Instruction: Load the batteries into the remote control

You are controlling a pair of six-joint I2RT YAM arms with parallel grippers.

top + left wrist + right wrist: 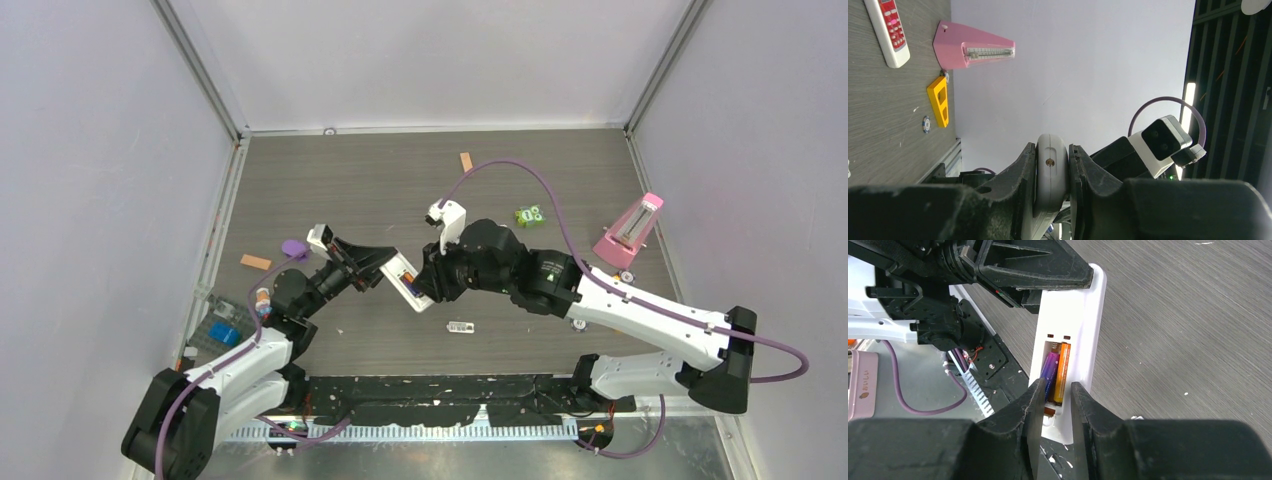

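The white remote control (1084, 325) is held in the air, back side up, with its battery bay open. The dark purple battery (1050, 371) and the orange battery (1063, 370) lie side by side in the bay. My left gripper (1052, 172) is shut on the remote's end (1050, 170). My right gripper (1055, 390) hovers over the near end of the bay, jaws a narrow gap apart with nothing between them. In the top view the remote (408, 284) spans between the left gripper (390, 266) and the right gripper (430, 286) above the table's middle.
A small white labelled piece (459, 326) lies on the table below the remote. A pink metronome (630, 230), a green toy (530, 215) and a tan block (466, 161) lie further back. A red-faced remote (888, 30) and an orange block (938, 100) lie near the metronome.
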